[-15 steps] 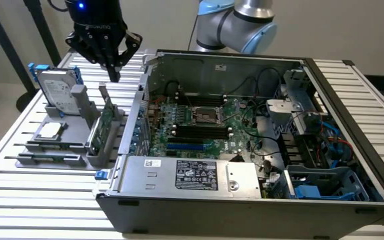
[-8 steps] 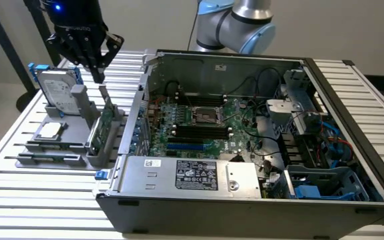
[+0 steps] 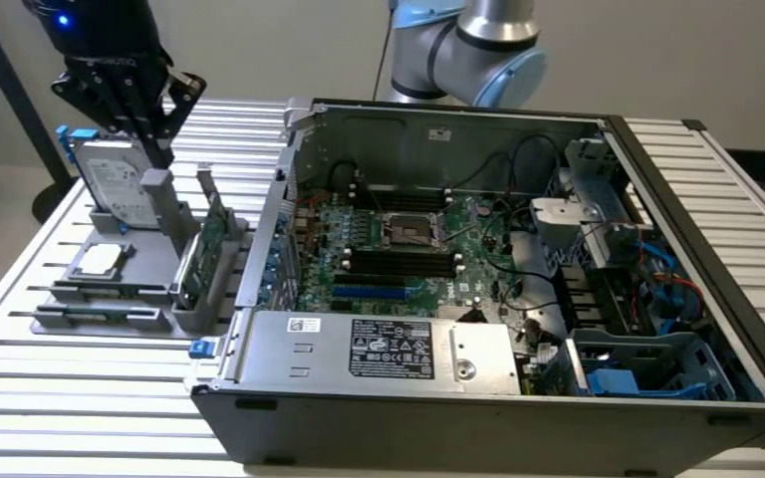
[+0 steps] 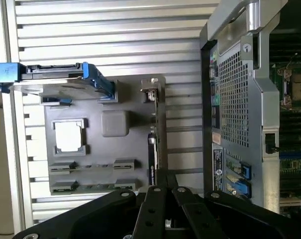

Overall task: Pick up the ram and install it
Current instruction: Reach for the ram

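Green, thin and narrow, the ram (image 3: 200,261) (image 4: 151,149) stands on its long edge between the posts of a grey plastic parts fixture (image 3: 57,321). The fixture sits on the slatted metal table (image 3: 77,398), just beside the open black computer case (image 3: 489,418). The ram's long axis runs toward the case's side wall, across the fixture's near end in the exterior view.

The black gripper (image 3: 159,149) (image 4: 165,178) hangs above the far part of the fixture, close to the upright silver hard drive in its blue frame (image 3: 117,184). Its fingers appear pressed together on nothing. From the gripper, the ram lies lower and nearer the exterior camera. In the wrist view the tips sit almost on the line of the stick, just past one end. The ram looks untouched and not yet lifted.
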`<state>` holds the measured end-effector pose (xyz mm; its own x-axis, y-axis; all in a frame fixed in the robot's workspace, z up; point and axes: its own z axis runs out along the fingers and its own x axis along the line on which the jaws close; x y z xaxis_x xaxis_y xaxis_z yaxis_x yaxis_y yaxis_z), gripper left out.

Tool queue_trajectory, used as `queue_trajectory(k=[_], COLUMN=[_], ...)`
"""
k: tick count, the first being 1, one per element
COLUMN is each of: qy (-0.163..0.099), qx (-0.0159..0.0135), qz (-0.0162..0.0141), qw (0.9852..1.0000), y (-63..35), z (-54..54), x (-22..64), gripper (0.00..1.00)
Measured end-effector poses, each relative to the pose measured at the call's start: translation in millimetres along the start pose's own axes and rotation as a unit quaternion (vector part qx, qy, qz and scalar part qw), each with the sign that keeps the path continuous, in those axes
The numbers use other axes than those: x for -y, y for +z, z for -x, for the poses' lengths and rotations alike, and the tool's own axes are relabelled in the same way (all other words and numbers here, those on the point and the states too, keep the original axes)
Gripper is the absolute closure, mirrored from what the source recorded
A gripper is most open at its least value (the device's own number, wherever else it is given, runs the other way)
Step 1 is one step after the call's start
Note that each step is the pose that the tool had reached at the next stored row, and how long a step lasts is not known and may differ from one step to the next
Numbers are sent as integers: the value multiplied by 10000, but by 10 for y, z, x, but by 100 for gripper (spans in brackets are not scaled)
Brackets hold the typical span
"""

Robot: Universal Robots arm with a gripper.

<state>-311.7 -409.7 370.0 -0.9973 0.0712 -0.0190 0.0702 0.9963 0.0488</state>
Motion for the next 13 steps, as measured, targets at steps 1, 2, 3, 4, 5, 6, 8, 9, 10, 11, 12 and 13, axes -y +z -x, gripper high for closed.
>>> queue_trajectory(k=[1, 2, 3, 4, 5, 6, 8, 9, 10, 11, 12, 13], qy=[0, 0, 0, 0, 1, 0, 0, 0, 0, 1, 0, 0], qx=[0, 0, 0, 0, 0, 0, 0, 0, 0, 0, -1, -1], qz=[0, 0, 0, 0, 0, -1, -3, -4, -4, -5, -5, -5], qw=[10000, 10000, 10000, 10000, 10000, 10000, 10000, 10000, 10000, 10000, 10000, 10000], y=[8, 19, 30, 41, 53, 67, 95, 110, 124, 139, 153, 168], z=[-44, -93, -138, -183, -228, -275, -365, -410, -455, -503, -548, -593], x=[4, 8, 12, 16, 20, 24, 32, 36, 40, 44, 49, 53], gripper=[89, 89, 89, 89, 89, 89, 89, 89, 89, 89, 89, 89])
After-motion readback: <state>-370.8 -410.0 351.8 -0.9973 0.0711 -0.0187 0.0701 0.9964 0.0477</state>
